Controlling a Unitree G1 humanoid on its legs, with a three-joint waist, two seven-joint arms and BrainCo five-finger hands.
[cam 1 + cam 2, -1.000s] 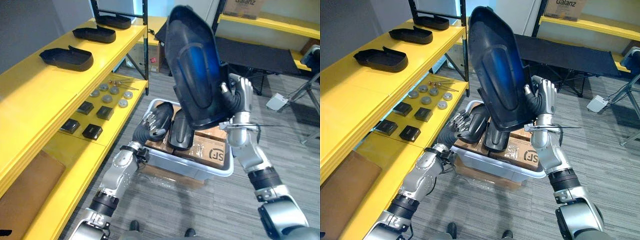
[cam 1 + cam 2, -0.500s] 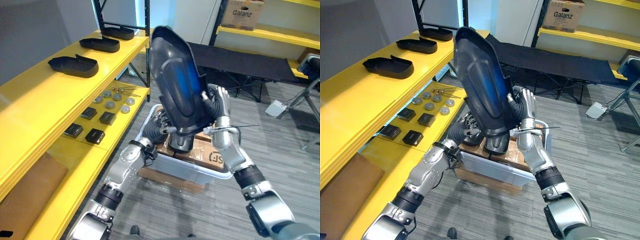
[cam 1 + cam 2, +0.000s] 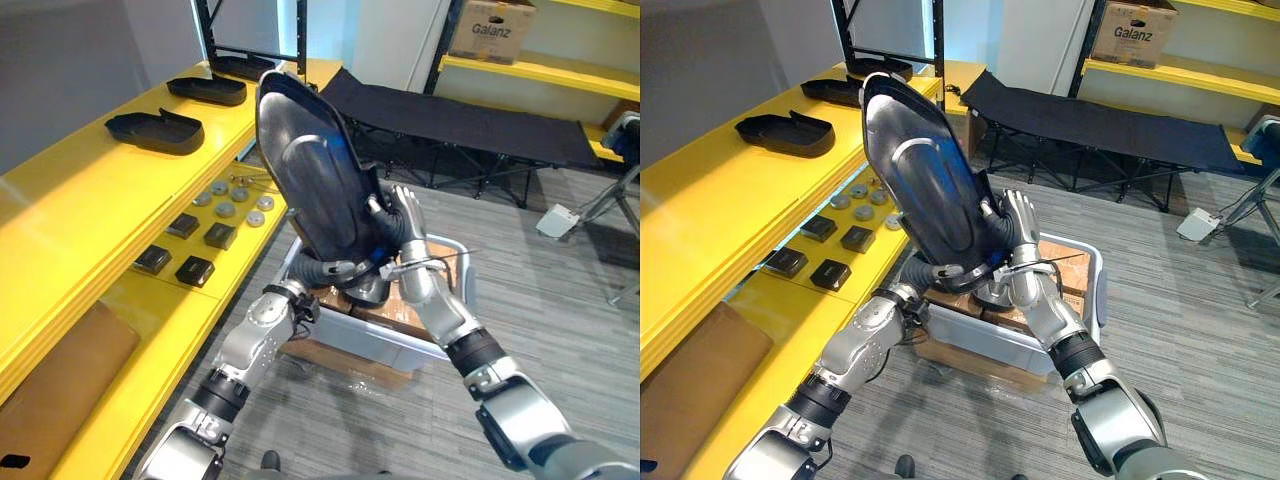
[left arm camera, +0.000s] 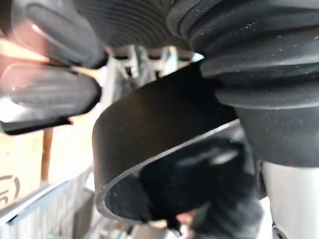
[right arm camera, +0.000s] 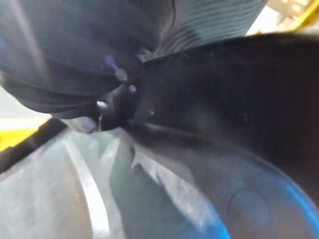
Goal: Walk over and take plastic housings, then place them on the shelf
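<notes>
housing (image 3: 315, 170) in hand, so the pick is done and the carry is what i'm looking at. the big black shell stands nearly upright and rises well above both hands, tipped a little toward the shelf (image 3: 90, 220).

my right hand (image 3: 402, 215) sits on the shell's near edge and is clamped on it, fingers up behind the rim and thumb on the face. my left hand (image 3: 338, 268) is tucked under the lower end, just beside the right one. from its own wrist view i get the curved rim very close and blurred, and i cannot tell whether that hand is clamped on it or just propping it from below.

directly below both hands is the grey bin (image 3: 390, 342). what looks like another housing (image 3: 368, 290) lies in it, so the bin is probably not emptied.

out past the left hand, the yellow shelf's top tier already carries three shells in a row: the nearest one (image 3: 155, 130), a middle one (image 3: 207, 88) and a far one (image 3: 240, 65). bare yellow board runs on the near side of the nearest shell, and i judge that the likely landing spot.

by my reckoning this one is lifted clear but well apart from the shelf. left to do: swing it over, lay it flat, let go, then come back for the one in the bin.
</notes>
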